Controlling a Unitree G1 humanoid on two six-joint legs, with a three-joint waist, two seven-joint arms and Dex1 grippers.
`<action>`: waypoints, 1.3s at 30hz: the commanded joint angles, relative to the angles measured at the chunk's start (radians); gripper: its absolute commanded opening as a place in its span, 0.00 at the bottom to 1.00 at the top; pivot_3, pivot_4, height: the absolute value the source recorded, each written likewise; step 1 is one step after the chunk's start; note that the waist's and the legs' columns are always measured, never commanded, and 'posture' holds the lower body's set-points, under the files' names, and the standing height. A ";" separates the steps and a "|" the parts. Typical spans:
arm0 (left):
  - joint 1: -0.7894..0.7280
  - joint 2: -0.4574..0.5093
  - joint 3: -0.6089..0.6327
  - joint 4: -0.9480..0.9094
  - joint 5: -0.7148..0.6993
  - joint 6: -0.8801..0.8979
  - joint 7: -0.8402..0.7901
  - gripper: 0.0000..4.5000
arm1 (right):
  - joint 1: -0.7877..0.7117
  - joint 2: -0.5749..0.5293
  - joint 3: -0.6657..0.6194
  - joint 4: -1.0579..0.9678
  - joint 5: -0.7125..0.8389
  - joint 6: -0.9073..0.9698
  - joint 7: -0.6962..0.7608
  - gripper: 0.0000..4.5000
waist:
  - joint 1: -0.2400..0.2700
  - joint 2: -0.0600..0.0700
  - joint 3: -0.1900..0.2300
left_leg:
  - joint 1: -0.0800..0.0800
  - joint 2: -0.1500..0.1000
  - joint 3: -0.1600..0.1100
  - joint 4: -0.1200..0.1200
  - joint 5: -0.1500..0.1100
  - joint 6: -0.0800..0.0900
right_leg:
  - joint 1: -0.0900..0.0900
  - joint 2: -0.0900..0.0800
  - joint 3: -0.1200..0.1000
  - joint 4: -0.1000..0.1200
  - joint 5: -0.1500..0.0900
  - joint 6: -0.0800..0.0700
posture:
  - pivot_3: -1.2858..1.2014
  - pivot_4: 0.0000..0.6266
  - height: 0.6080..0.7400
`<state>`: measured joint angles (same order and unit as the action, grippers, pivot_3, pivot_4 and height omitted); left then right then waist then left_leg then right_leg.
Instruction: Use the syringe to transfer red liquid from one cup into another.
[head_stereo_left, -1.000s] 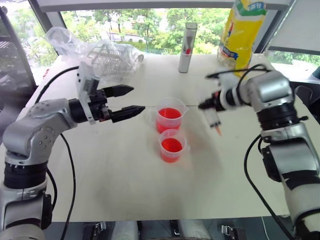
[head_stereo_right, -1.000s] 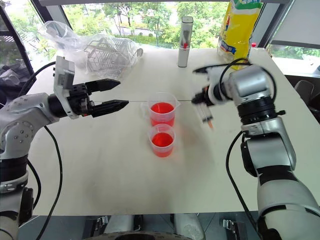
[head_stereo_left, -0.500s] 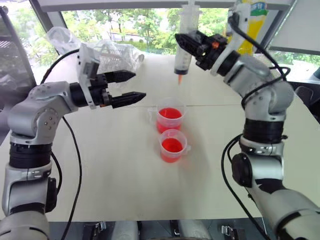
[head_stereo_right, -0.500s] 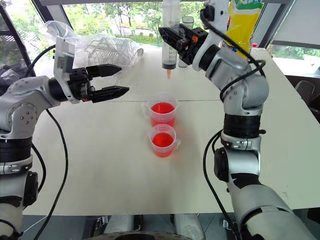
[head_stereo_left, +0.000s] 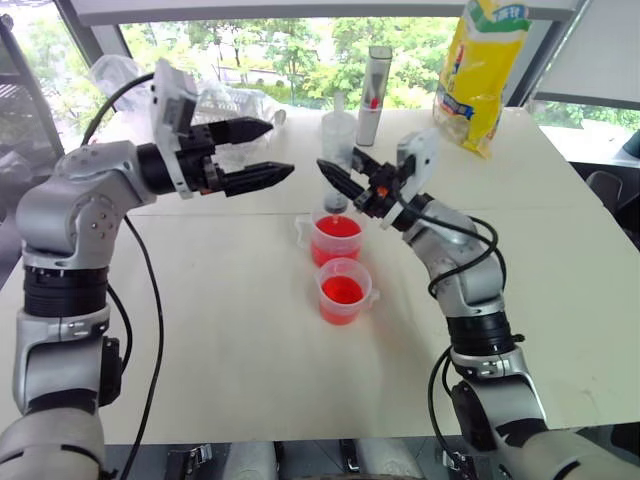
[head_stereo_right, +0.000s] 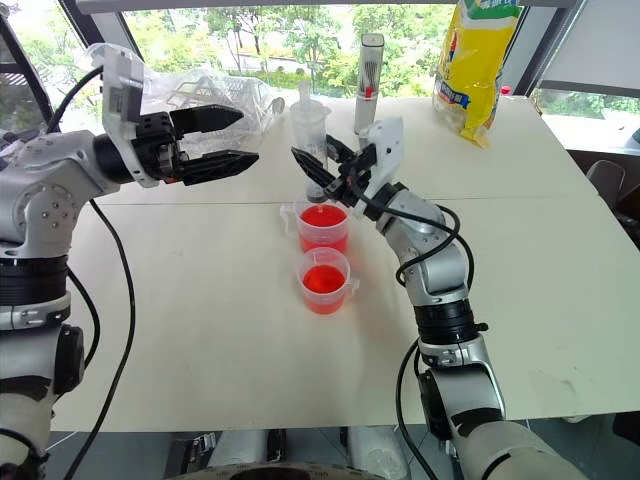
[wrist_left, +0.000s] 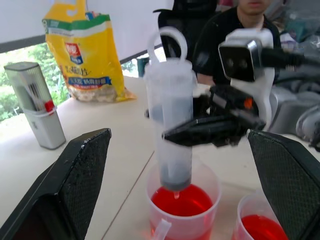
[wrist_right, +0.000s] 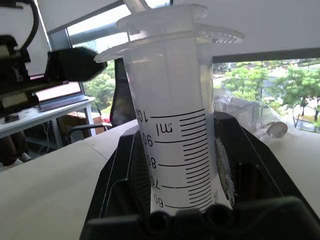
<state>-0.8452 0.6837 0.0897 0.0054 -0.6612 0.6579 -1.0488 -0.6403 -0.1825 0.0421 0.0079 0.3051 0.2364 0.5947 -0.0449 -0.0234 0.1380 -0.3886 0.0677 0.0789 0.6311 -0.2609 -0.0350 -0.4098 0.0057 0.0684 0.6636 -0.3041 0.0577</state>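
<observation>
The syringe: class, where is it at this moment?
The syringe stands upright near the table's middle, clamped in the right gripper, its tip just above the red liquid in the farther cup.

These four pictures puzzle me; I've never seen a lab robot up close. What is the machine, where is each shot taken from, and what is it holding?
It is a humanoid robot with two arms. Two pictures look down from its head; two come from cameras on its wrists. On the white table stand two cups of red liquid, a grey cylinder, a yellow bag and a clear plastic bag. The right gripper is shut on a syringe, upright above the farther cup. The left gripper is open and holds nothing.
</observation>
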 joint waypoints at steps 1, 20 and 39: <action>-0.049 -0.020 -0.018 0.017 0.017 -0.032 -0.020 1.00 | 0.009 0.010 0.017 0.025 -0.046 -0.100 -0.007 0.31 | 0.000 0.000 0.000 | 0.000 0.000 0.000 0.000 0.000 0.000 | 0.000 0.000 0.000 0.000 0.000 0.000 | 0.52 0.24 1.00; -0.105 -0.119 -0.114 0.108 0.109 -0.097 -0.102 1.00 | 0.059 0.008 0.047 0.076 -0.098 -0.183 -0.001 0.31 | 0.000 0.000 0.000 | 0.001 0.000 0.000 0.000 0.000 0.000 | 0.001 0.000 0.000 0.001 0.000 0.000 | 0.52 0.24 1.00; -0.123 -0.194 -0.144 0.159 0.138 -0.095 -0.116 1.00 | 0.056 -0.005 0.046 0.072 -0.104 -0.169 0.003 0.31 | 0.001 0.000 0.000 | 0.001 0.000 0.000 0.001 0.000 0.000 | 0.001 0.000 0.000 0.001 0.000 0.000 | 0.52 0.24 1.00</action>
<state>-0.9331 0.4945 -0.0593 0.1677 -0.5251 0.5798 -1.1635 -0.5683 -0.1869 0.0932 0.1140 0.1991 0.0806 0.5958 -0.0442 -0.0234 0.1381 -0.3877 0.0675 0.0788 0.6316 -0.2607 -0.0353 -0.4090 0.0058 0.0687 0.6643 -0.3042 0.0577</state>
